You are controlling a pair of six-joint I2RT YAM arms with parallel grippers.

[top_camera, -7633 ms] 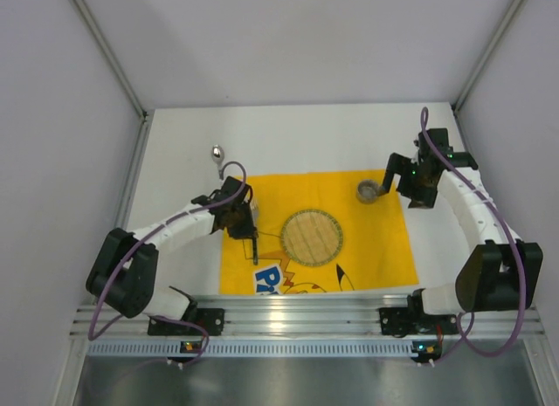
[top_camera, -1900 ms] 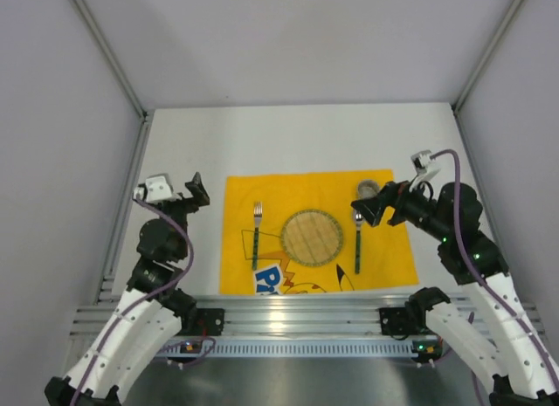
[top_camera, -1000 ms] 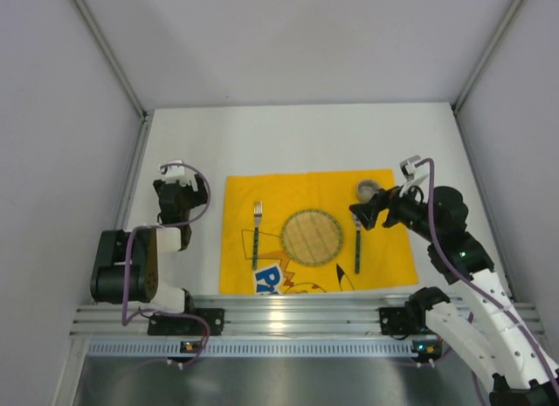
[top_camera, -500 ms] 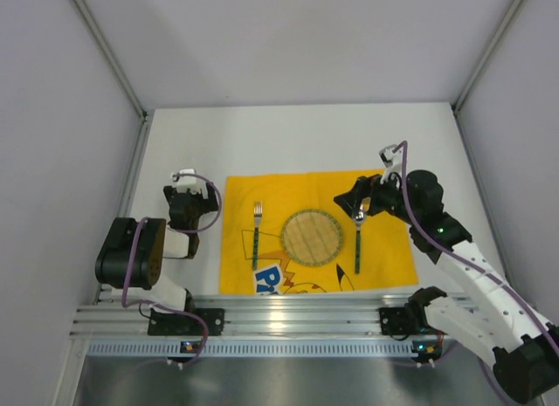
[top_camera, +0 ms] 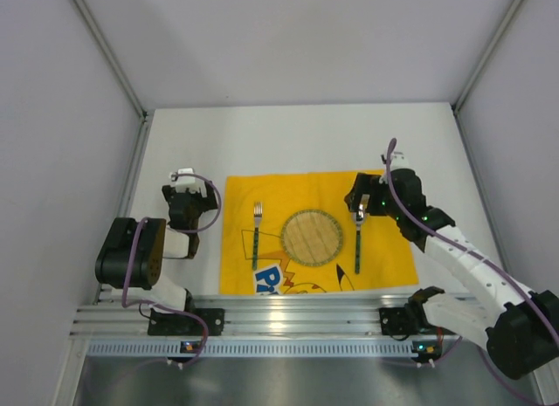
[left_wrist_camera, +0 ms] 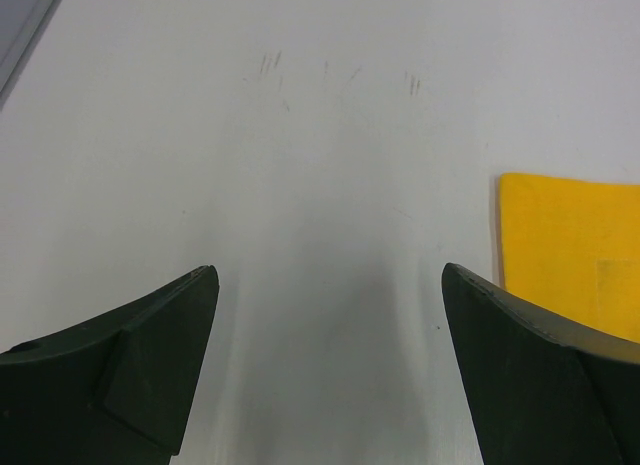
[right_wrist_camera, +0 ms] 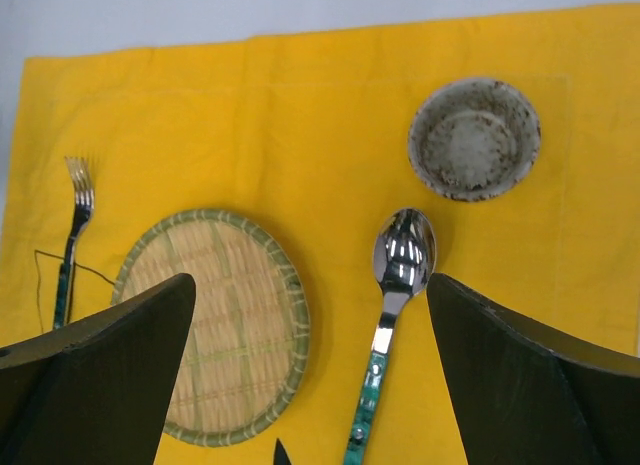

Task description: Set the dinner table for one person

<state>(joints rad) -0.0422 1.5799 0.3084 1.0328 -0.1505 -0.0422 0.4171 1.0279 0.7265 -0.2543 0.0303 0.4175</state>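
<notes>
On the white dinner table [top_camera: 288,140] lies a yellow cloth [top_camera: 389,253] with a round woven plate [top_camera: 312,237] at its middle. A fork [top_camera: 256,227] lies left of the plate and a green-handled spoon [top_camera: 358,242] lies right of it. In the right wrist view a small speckled bowl [right_wrist_camera: 474,138] stands beyond the spoon [right_wrist_camera: 395,295]. My right gripper [top_camera: 365,202] hovers open above the spoon's bowl end, holding nothing [right_wrist_camera: 310,280]. My left gripper [top_camera: 190,207] stands open over bare table left of the cloth [left_wrist_camera: 330,275].
White walls close in the table at the back and both sides. A ribbed aluminium rail [top_camera: 288,314] runs along the near edge, with both arm bases on it. The cloth's corner [left_wrist_camera: 570,245] shows at the right of the left wrist view.
My right gripper has swung left over the bowl and spoon. My left arm has folded back and settled left of the cloth. Fork and spoon now lie beside the plate.
</notes>
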